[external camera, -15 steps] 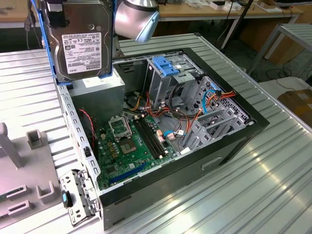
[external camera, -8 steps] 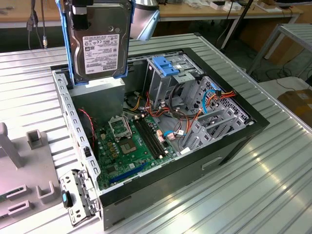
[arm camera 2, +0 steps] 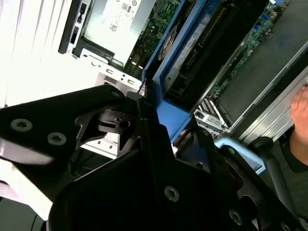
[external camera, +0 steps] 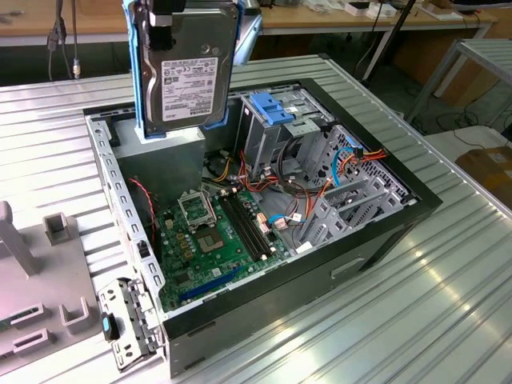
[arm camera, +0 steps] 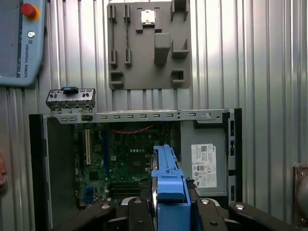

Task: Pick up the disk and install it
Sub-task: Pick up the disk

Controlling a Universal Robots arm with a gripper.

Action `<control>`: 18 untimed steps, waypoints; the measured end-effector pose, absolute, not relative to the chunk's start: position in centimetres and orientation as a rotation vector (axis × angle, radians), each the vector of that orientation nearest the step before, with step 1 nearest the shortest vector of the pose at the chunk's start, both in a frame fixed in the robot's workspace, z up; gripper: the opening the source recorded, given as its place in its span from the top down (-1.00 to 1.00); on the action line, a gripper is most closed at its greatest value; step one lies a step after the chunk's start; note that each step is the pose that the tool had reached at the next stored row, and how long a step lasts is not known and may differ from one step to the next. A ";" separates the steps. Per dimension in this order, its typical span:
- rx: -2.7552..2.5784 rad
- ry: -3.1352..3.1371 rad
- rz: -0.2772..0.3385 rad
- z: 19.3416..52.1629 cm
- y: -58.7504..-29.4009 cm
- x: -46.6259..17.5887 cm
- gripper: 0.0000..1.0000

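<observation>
The disk [external camera: 188, 72] hangs upright above the back corner of the open computer case [external camera: 376, 240]. Its white label faces the exterior camera and a blue bracket runs along its edges. My gripper [external camera: 196, 6] is shut on the disk from above. In the first wrist view the disk's blue bracket [arm camera: 168, 185] sits edge-on in the gripper [arm camera: 168, 206], with black fingers [arm camera: 138, 208] pressed to either side. Below it lie the motherboard [arm camera: 127, 163] and the case. In the second wrist view the blue bracket [arm camera 2: 166, 108] runs out from the black gripper body [arm camera 2: 144, 159].
Inside the case stand a metal drive cage with a blue latch [external camera: 276, 108] and a grey power-supply box [arm camera: 204, 159]. A grey fixture plate [arm camera: 147, 43], a loose port bracket [external camera: 128, 324] and a teach pendant [arm camera: 21, 43] lie on the ribbed metal table. A person's hand [arm camera 2: 301, 103] is near.
</observation>
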State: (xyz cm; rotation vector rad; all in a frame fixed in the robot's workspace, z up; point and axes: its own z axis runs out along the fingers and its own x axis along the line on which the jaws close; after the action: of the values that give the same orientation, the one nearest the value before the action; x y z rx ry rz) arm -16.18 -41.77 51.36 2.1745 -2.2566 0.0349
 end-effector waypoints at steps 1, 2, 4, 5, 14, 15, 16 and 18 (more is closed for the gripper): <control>2.174 -2.257 0.035 51.4 -41.8 -16.0 0.26; 2.174 -2.257 0.035 51.3 -41.9 -15.7 0.26; 2.175 -2.257 0.035 51.3 -42.0 -15.1 0.26; 2.174 -2.257 0.035 51.3 -42.1 -14.4 0.26; 2.174 -2.257 0.035 51.2 -42.6 -12.1 0.26; 2.174 -2.257 0.035 51.2 -42.6 -12.1 0.26; 2.174 -2.257 0.035 51.2 -42.6 -12.1 0.26; 2.174 -2.257 0.035 51.2 -42.6 -12.1 0.26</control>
State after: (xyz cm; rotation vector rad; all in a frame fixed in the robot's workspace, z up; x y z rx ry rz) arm -12.07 -42.57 51.19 2.1744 -2.2566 0.0349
